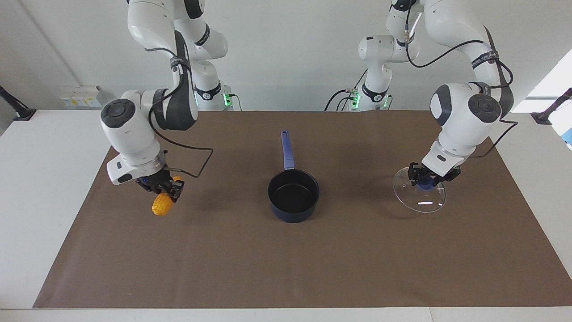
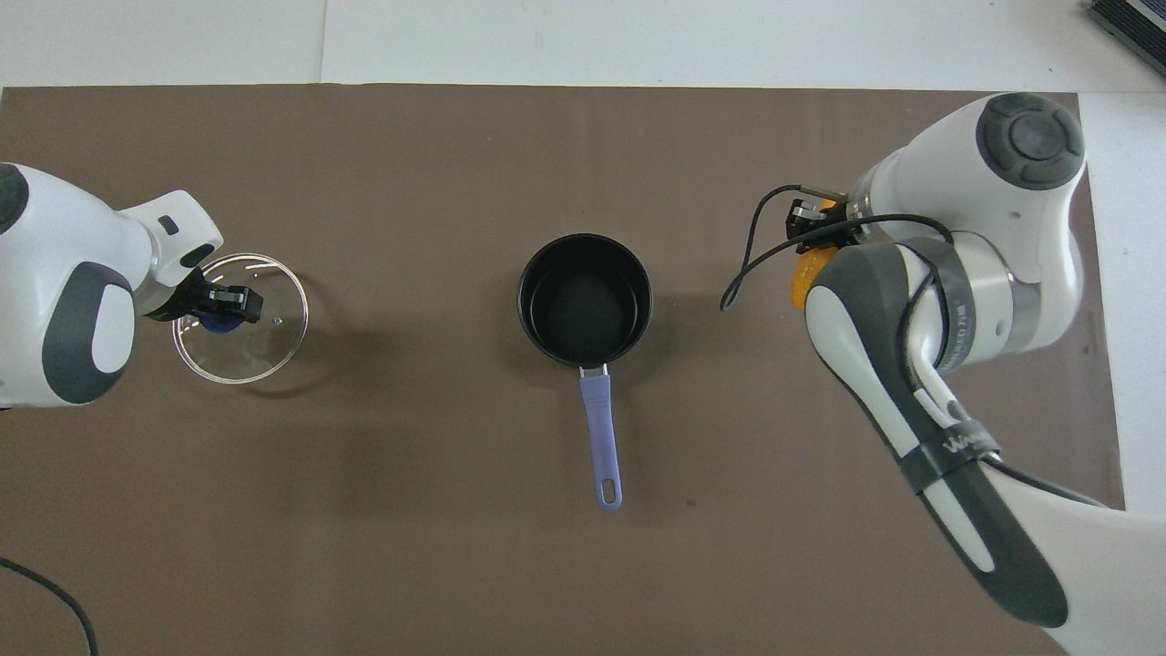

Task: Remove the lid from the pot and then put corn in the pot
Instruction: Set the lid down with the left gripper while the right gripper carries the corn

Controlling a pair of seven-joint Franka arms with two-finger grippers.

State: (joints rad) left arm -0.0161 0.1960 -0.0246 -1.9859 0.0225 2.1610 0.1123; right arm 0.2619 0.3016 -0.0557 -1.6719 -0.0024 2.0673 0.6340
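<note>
The dark blue pot (image 1: pixel 293 194) stands uncovered and empty in the middle of the brown mat, its long blue handle (image 1: pixel 287 150) pointing toward the robots; it also shows in the overhead view (image 2: pixel 585 301). My left gripper (image 1: pixel 426 182) (image 2: pixel 219 314) is shut on the blue knob of the clear glass lid (image 1: pixel 422 202) (image 2: pixel 246 342) and holds it level, just above the mat toward the left arm's end. My right gripper (image 1: pixel 167 190) (image 2: pixel 811 232) is shut on the yellow corn (image 1: pixel 161 205) (image 2: pixel 803 278) and holds it above the mat toward the right arm's end.
The brown mat (image 1: pixel 286 268) covers most of the white table (image 1: pixel 40 179). A black cable (image 1: pixel 196 165) loops from the right gripper toward the pot. A small white box (image 1: pixel 80 96) sits at the table's edge by the wall.
</note>
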